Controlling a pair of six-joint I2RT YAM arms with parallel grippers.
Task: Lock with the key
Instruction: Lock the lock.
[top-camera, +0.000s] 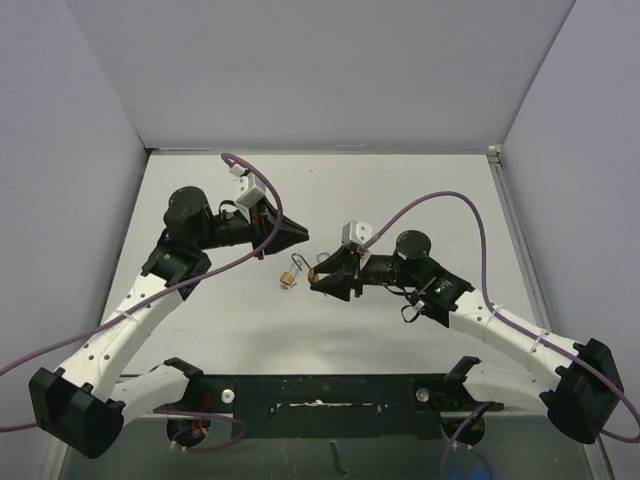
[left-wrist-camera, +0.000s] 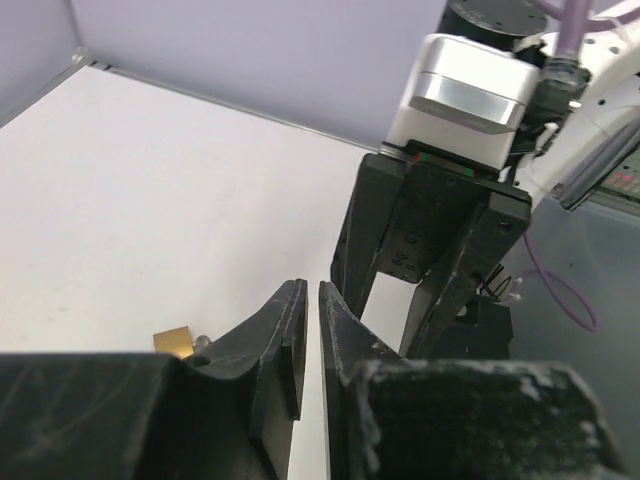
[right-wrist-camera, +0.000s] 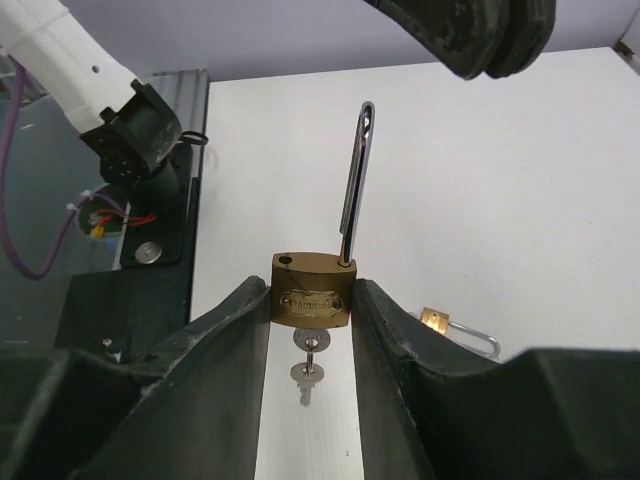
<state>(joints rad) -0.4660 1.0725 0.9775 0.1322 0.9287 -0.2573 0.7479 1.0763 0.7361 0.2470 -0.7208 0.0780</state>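
Brass padlock (right-wrist-camera: 310, 300): clamped by the body between the two fingers of the right gripper (top-camera: 320, 277) and held above the counter (right-wrist-camera: 520, 200).

- **Shackle** (right-wrist-camera: 355, 180): steel, standing upright and open. One leg sits in the body and the other socket on top of the body is empty.
- **Key** (right-wrist-camera: 306, 372): seated in the keyway on the underside of the body, with its head hanging free below.
- **Handling:** the padlock appears to be solid metal, rigid and dense for its size. Its smooth, polished faces are likely to slip under a light grip.
- **Where to grip:** hold the body across its sides, as it is held now, leaving the shackle and the key clear. The key is thin and small, so take it by the flat head only.
- **Left gripper** (left-wrist-camera: 312, 300): close behind the padlock, with a thin slit between its fingers and nothing held.
- **Second padlock** (right-wrist-camera: 436, 320): lies flat on the counter just beyond the held one. It touches neither gripper.
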